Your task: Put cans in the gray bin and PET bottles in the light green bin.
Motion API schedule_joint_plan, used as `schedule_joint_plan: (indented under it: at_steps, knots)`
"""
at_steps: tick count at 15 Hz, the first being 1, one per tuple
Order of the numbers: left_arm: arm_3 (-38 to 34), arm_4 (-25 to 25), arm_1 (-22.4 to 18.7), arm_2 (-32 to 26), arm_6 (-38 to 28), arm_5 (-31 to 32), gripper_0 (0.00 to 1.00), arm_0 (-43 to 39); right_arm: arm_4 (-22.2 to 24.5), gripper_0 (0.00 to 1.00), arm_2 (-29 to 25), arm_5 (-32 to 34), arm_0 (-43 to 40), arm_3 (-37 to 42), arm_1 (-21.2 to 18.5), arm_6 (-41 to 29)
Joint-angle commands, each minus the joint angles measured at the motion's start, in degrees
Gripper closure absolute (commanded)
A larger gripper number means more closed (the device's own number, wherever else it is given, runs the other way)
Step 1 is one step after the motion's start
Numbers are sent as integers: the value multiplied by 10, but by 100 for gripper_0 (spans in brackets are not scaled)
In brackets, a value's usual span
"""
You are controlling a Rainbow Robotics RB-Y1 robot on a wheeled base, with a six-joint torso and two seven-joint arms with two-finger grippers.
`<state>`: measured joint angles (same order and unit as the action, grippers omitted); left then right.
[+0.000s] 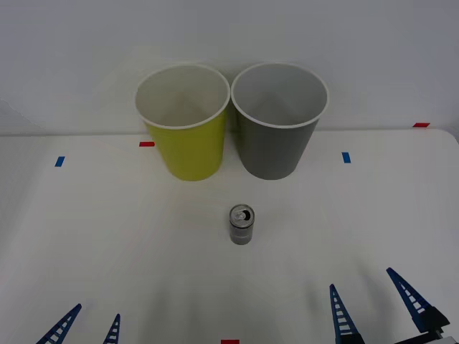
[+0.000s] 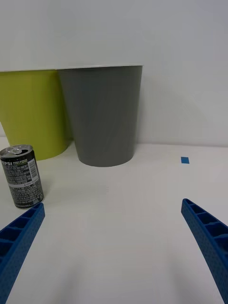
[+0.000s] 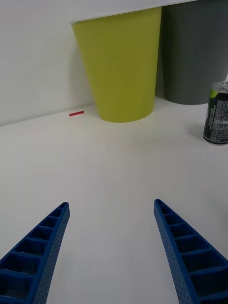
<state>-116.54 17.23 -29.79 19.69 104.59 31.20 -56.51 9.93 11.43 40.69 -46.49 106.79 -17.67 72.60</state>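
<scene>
the can point(image 1: 242, 224) is standing upright on the white table point(image 1: 107, 244), its silver top and pull tab facing up; it is serving as the landmark here. beyond the can, toward the wall, the light green bin point(image 1: 183, 122) and the gray bin point(image 1: 279, 120) are standing side by side with their white rims nearly touching, the green one beyond and to the left of the can, the gray one beyond and to the right. both bins are sitting well apart from the can.

nearer the robot than the can and off to its right, the right gripper point(image 1: 373, 304) is hovering with its blue ribbed fingers spread apart, holding nothing. nearer than the can and to its left, the left gripper point(image 1: 87, 326) is also waiting with fingers apart and nothing between them.

small blue and red tape marks point(image 1: 346, 157) are lying on the table around the can.
</scene>
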Motion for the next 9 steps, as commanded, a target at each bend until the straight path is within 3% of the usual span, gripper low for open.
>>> schedule_joint_plan:
  at_steps: [1, 9]
  knots:
    - [0, 0, 0, 0, 0, 0, 39, 0, 0, 0, 0, 0, 0, 0, 0, 0]
    - [0, 0, 0, 0, 0, 0, 40, 0, 0, 0, 0, 0, 0, 0, 0, 0]
